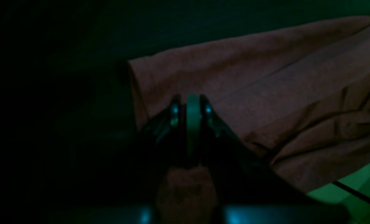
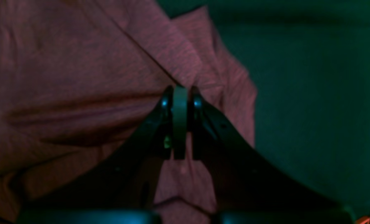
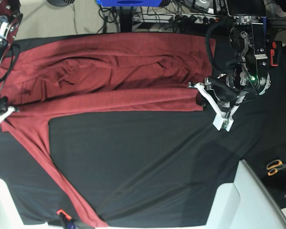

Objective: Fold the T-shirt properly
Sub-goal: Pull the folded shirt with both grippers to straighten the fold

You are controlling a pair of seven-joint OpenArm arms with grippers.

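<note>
While the brick-red long-sleeved T-shirt (image 3: pixel 109 71) is lying spread across the far half of the bench (image 3: pixel 143 162), both claws are sitting at its opposite ends. Seen from the base view, the left claw (image 3: pixel 199 98) is resting at the shirt's edge on that view's right, its white fingers (image 3: pixel 223 119) trailing back over the black cloth (image 3: pixel 148 157) that is covering the bench. Its jaws are standing pressed together; in the left wrist view the left claw (image 1: pixel 192 101) is lying over the red fabric, with the cloth's end reaching just past the tip and more of it stretching away to the claw's right, though whether any fabric is pinched cannot be told in that dim picture. The right claw (image 3: pixel 4 113) is sitting at the shirt's other end, on the base view's left, where a long sleeve is running from beside it toward the bench's near edge. In the right wrist view the right claw (image 2: pixel 180 93) is likewise closed tight, with folded red knit spreading to its left and beneath it and dark bench cloth to its right; a grip on the fabric cannot be confirmed. Orange-handled scissors (image 3: pixel 278 166) are lying well away from the left claw, off the shirt.
</note>
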